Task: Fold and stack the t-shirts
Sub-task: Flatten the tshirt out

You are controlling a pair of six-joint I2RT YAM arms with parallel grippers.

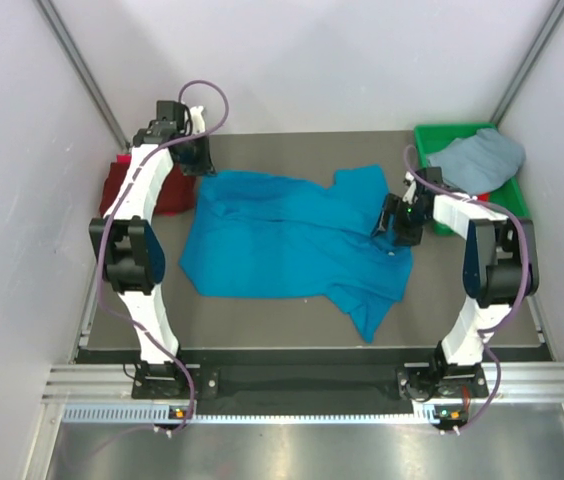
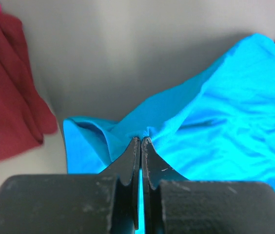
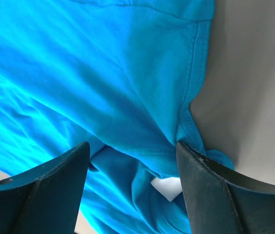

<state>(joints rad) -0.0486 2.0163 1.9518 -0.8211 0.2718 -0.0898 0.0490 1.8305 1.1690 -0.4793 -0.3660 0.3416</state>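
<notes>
The turquoise-blue t-shirt (image 1: 292, 240) lies spread and wrinkled on the grey table. My left gripper (image 1: 200, 165) is at its far left corner, shut on a pinch of the blue cloth (image 2: 176, 122). My right gripper (image 1: 394, 225) is open over the shirt's right side, its fingers (image 3: 210, 190) straddling the collar and a white label (image 3: 167, 187). The blue shirt fills the right wrist view (image 3: 88, 83). A dark maroon t-shirt (image 1: 160, 190) lies bunched at the far left behind my left arm, also in the left wrist view (image 2: 6, 97). A pale grey-blue t-shirt (image 1: 479, 158) lies in the bin.
A green plastic bin (image 1: 517, 190) stands at the far right corner of the table. White walls close in the left, right and back. The table's front edge (image 1: 302, 352) runs just beyond the arm bases.
</notes>
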